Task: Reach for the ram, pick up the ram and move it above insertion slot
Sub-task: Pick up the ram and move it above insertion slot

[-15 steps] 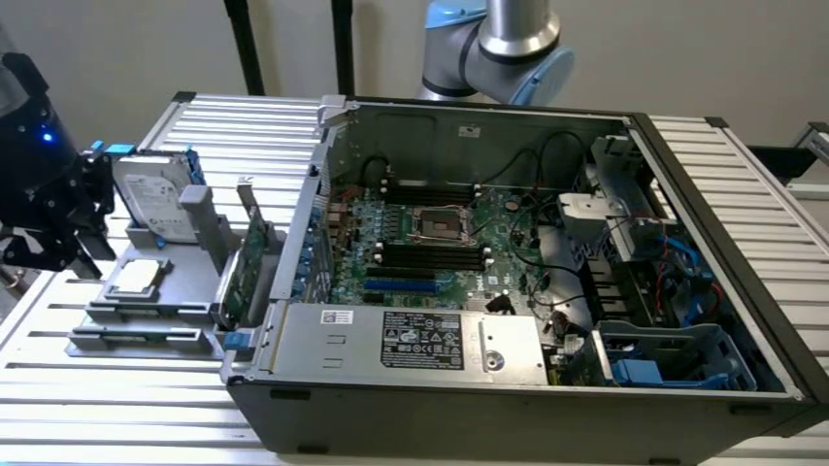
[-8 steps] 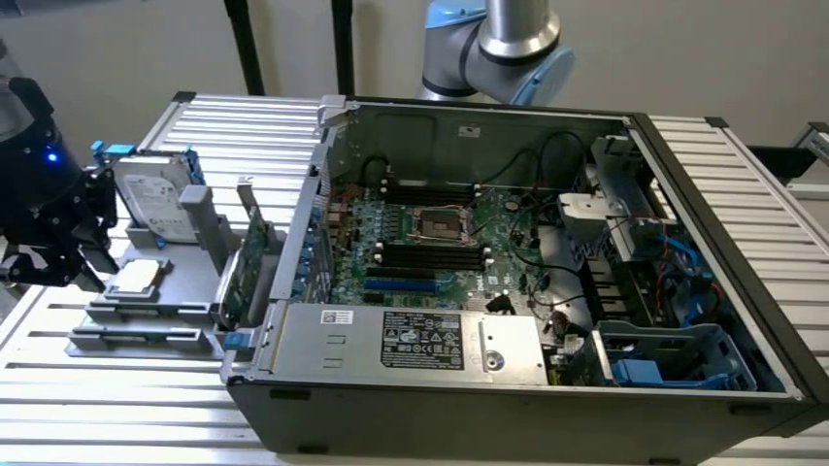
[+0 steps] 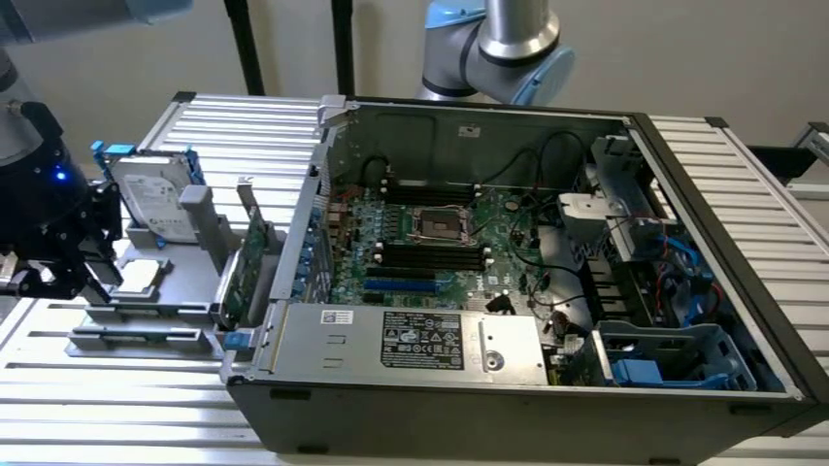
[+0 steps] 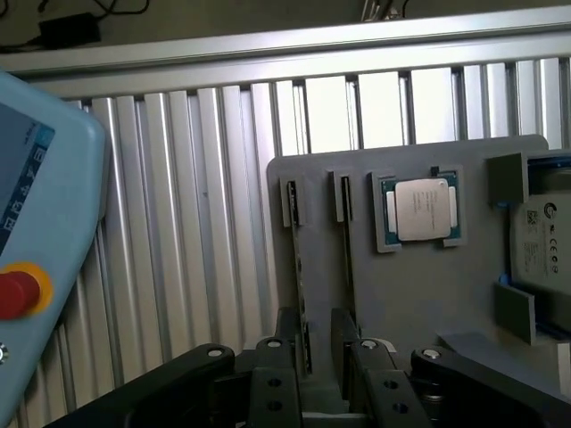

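The ram (image 4: 301, 267) stands on edge in a narrow holder of the grey fixture (image 4: 410, 294), seen as a thin dark-green strip. My gripper (image 4: 315, 352) is open and hovers above the ram. In the exterior view the gripper (image 3: 46, 277) hangs at the far left over the fixture (image 3: 155, 291), well apart from the open computer case. The insertion slot (image 3: 428, 256) is among the parallel black sockets on the motherboard, beside the silver processor socket (image 3: 438, 225).
A second narrow holder (image 4: 348, 241), a processor chip (image 4: 421, 208) and a hard drive (image 4: 544, 232) share the fixture. A green expansion card (image 3: 247, 262) stands between fixture and case. A light-blue pendant with a red button (image 4: 18, 290) lies nearby. Case walls (image 3: 298, 243) ring the motherboard.
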Motion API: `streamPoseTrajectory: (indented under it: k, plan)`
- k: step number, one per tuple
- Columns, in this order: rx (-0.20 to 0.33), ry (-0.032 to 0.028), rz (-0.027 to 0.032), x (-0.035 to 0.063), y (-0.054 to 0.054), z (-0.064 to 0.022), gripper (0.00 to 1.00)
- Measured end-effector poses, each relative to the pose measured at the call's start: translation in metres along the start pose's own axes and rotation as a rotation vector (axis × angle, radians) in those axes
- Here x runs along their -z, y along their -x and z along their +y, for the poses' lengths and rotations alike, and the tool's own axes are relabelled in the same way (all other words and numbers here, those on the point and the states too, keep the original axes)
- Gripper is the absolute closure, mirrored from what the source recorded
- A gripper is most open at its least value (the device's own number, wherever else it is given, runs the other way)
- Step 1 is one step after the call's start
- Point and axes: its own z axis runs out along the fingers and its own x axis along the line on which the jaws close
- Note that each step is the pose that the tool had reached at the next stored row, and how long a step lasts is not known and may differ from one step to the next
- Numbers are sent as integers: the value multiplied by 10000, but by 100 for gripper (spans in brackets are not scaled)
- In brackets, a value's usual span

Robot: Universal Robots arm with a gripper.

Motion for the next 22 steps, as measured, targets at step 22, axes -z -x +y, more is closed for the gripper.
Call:
streamPoseTrajectory:
  k: [22]
  plan:
    - [0,0,4,-399,-10,-49,69]
